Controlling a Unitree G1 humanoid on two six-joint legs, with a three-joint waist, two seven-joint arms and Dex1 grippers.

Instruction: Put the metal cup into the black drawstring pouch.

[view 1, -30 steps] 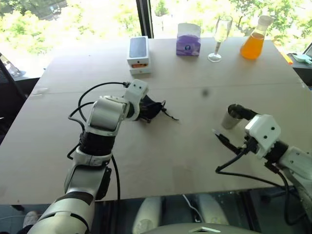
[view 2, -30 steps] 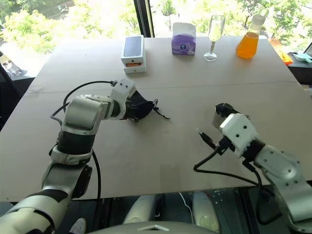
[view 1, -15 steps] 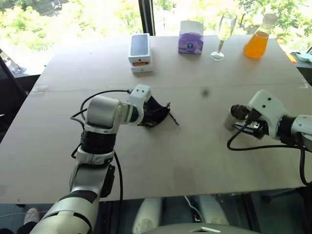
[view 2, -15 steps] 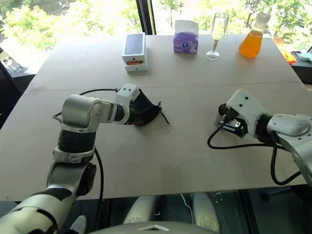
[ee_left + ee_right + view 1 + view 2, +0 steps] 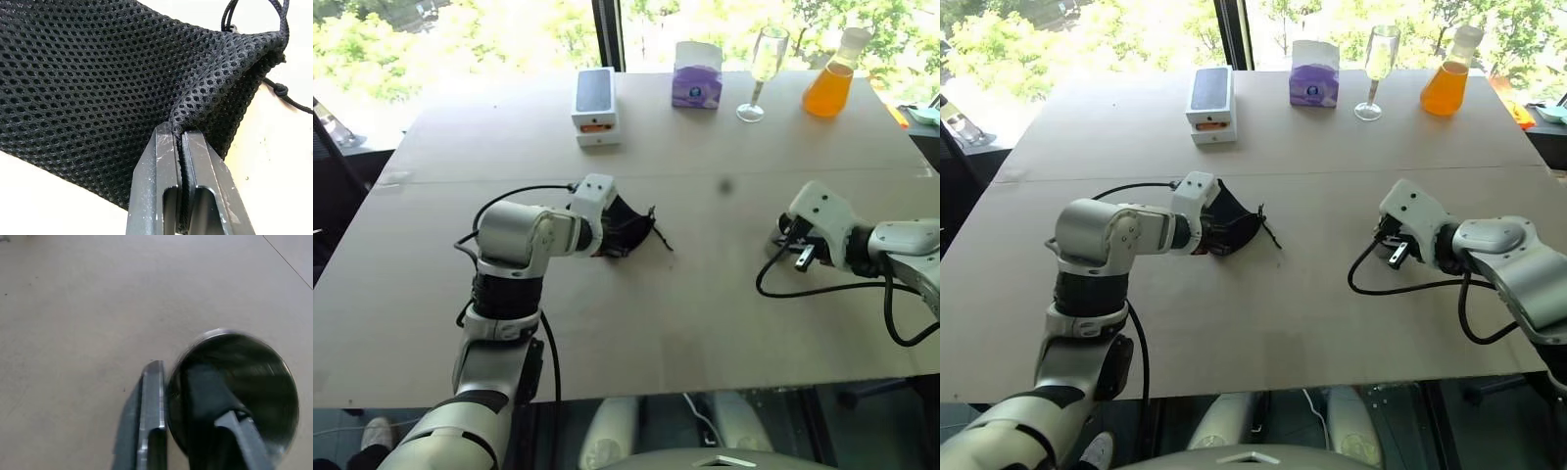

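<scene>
Black mesh of the black drawstring pouch (image 5: 112, 83) is pinched by the left gripper (image 5: 182, 142) (to steady it) — the right gripper (image 5: 188, 382) clamps the metal cup (image 5: 234, 382) wall, one finger inside.

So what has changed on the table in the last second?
The right gripper swung in over the metal cup and closed on its rim, one finger inside and one outside. The left gripper stayed pinched on the black drawstring pouch. The pouch has shifted a little on the table; the cup has stayed about where it was.
</scene>
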